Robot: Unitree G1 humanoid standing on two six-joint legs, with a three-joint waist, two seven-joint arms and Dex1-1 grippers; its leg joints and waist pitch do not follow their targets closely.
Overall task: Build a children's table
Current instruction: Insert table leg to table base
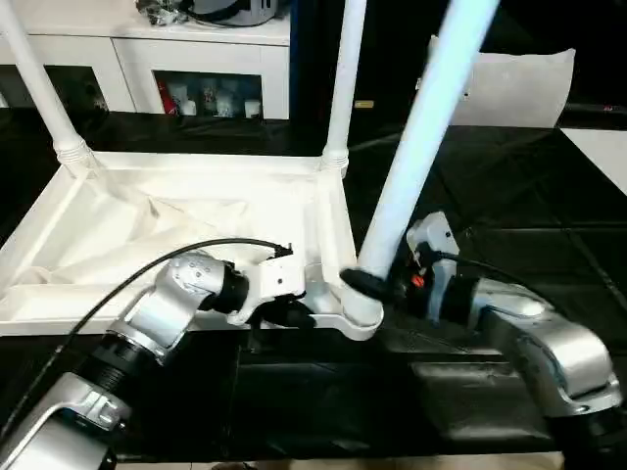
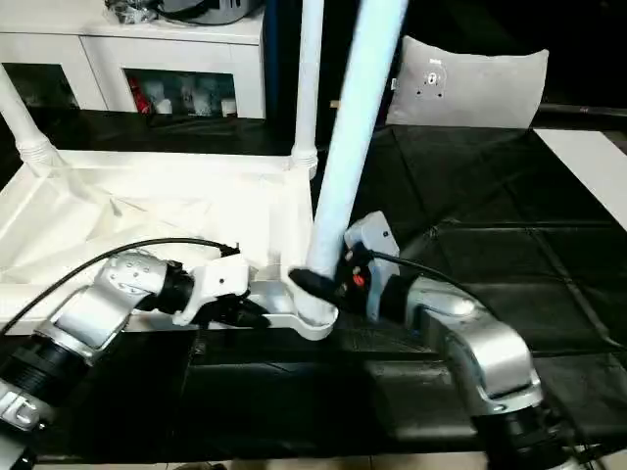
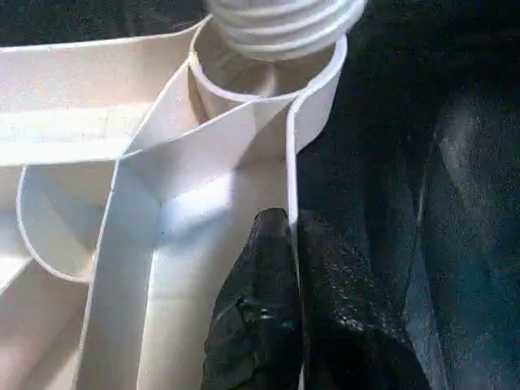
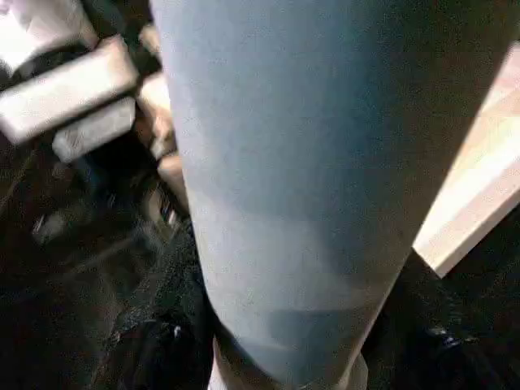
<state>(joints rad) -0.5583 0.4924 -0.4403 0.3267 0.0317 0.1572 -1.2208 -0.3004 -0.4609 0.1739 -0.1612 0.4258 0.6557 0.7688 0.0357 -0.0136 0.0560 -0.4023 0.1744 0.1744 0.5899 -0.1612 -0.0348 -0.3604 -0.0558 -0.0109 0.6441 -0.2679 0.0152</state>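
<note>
Lying upside down: table top (image 1: 176,235), ribbed underside up, on the black surface (image 1: 509,196), out at eleven o'clock.
Standing legs: two already upright at the far corners (image 1: 345,88).
Near leg: leg (image 1: 426,127) leaning over the near-corner socket (image 3: 268,69).
Right gripper (image 1: 377,286): grasping that leg low down.
Left gripper (image 3: 294,284): clenched on the top's rim beside the socket.

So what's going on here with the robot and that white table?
The robot is assembling the upside-down table top. Its left gripper is shut on the rim by the near corner socket. Its right gripper grips the leg low down, at that socket. Two other legs already stand at the far corners.
</note>
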